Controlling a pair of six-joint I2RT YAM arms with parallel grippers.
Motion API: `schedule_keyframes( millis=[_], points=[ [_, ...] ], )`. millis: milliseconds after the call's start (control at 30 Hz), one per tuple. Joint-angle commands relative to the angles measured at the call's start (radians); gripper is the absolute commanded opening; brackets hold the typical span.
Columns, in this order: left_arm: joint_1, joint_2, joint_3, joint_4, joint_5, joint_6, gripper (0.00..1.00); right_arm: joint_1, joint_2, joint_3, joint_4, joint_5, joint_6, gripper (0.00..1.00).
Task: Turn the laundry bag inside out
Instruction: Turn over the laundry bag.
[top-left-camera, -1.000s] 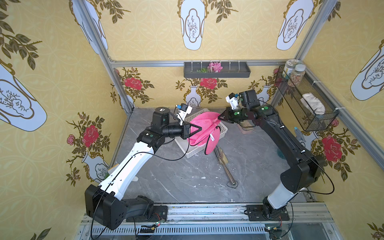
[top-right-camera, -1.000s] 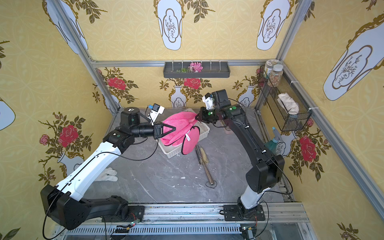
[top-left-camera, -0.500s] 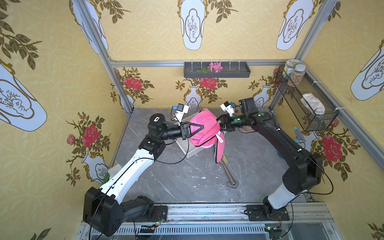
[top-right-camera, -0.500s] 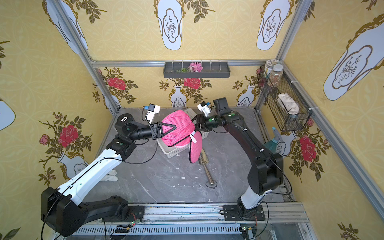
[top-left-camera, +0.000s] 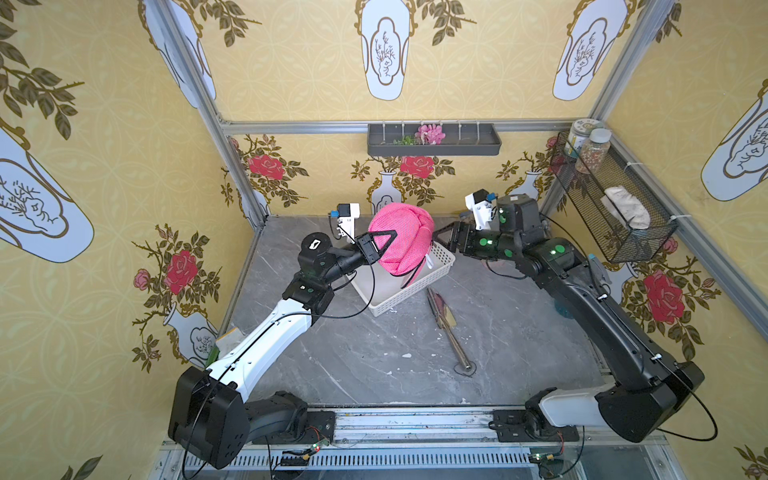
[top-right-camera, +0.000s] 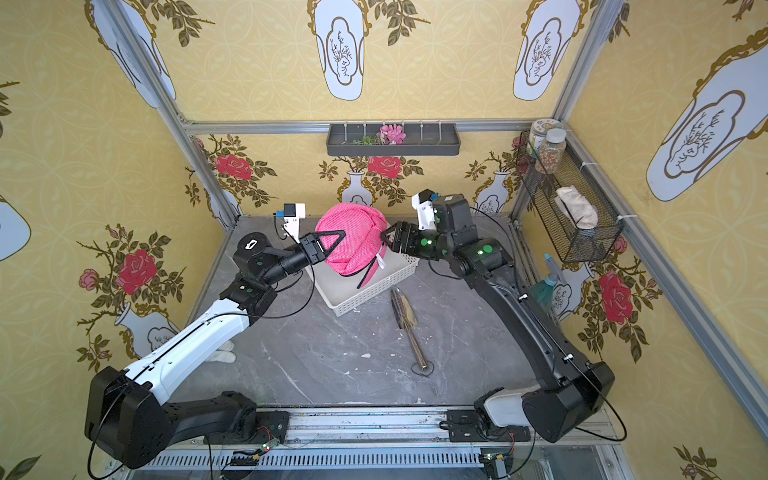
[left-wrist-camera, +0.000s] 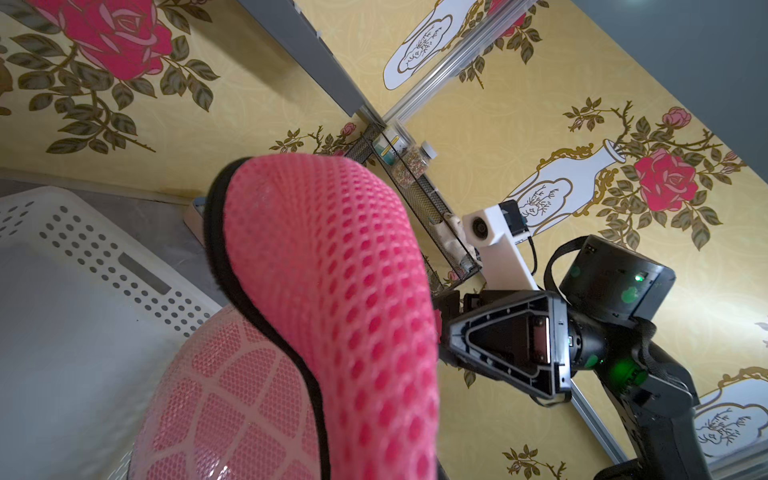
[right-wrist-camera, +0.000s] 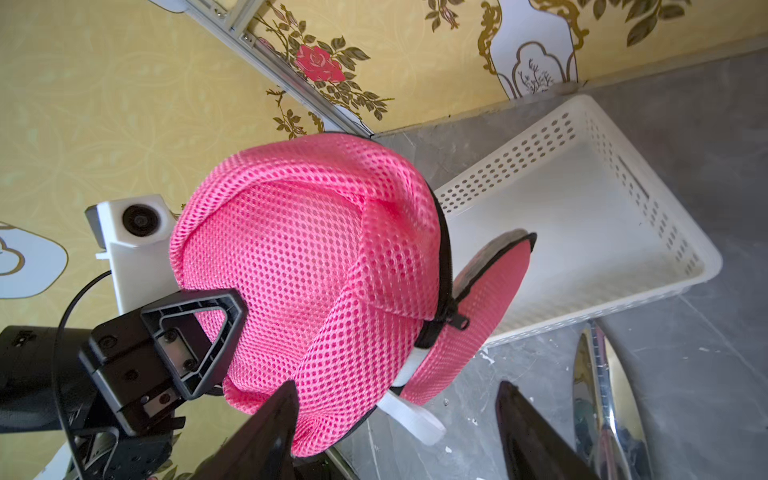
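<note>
The pink mesh laundry bag hangs in the air over the white basket, its black zipper trim and white tab at its lower side. My left gripper is shut on the laundry bag's fabric and holds it up. One black finger lies against the mesh, and the rest of the grip is hidden by fabric. My right gripper stands open just right of the bag. One of its fingertips is at the bag's edge, and nothing is pinched.
Below the bag sits a white perforated basket. A metal trowel lies on the grey table in front of it. On the right wall hangs a black wire rack with jars, and a spray bottle stands below it.
My right gripper has opened, let go of the bag and risen a little. My left gripper has carried the bag higher and toward the back.
</note>
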Motion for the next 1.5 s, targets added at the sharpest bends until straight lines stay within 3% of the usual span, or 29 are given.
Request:
schedule_keyframes(
  millis=[0,300,467,600,800,967,1100,1133,1200,1333,1467],
  points=[
    [-0.001,0.001,0.004,0.046,-0.029,-0.001,0.0,0.025,0.02,-0.018,0.069,0.018,0.117,0.67],
    [-0.003,0.003,0.005,0.05,-0.021,-0.005,0.0,0.064,0.105,-0.013,0.171,-0.046,0.185,0.59],
    [-0.001,0.004,-0.008,0.119,-0.024,-0.064,0.0,0.057,0.104,-0.045,0.194,-0.033,0.207,0.25],
    [-0.002,-0.007,-0.007,0.138,-0.055,-0.102,0.0,0.009,0.063,-0.097,0.181,-0.03,0.215,0.09],
    [0.001,-0.014,-0.017,0.22,-0.078,-0.222,0.0,-0.116,-0.011,-0.221,0.221,-0.083,0.229,0.01],
    [0.001,0.005,-0.021,0.349,-0.084,-0.337,0.0,-0.075,0.035,-0.293,0.359,-0.137,0.207,0.0],
    [0.001,0.018,-0.033,0.436,-0.105,-0.419,0.0,-0.026,0.055,-0.367,0.541,-0.14,0.216,0.12],
    [0.002,0.02,-0.032,0.443,-0.108,-0.422,0.0,-0.024,0.051,-0.395,0.602,-0.138,0.239,0.2],
    [0.001,0.015,-0.034,0.428,-0.11,-0.401,0.0,-0.035,0.034,-0.429,0.679,-0.133,0.286,0.49],
    [0.001,0.0,-0.058,0.369,-0.143,-0.364,0.0,-0.082,-0.056,-0.434,0.67,-0.103,0.304,0.76],
    [0.001,0.0,-0.083,0.359,-0.178,-0.364,0.0,-0.165,-0.165,-0.424,0.596,-0.138,0.305,0.87]
  ],
)
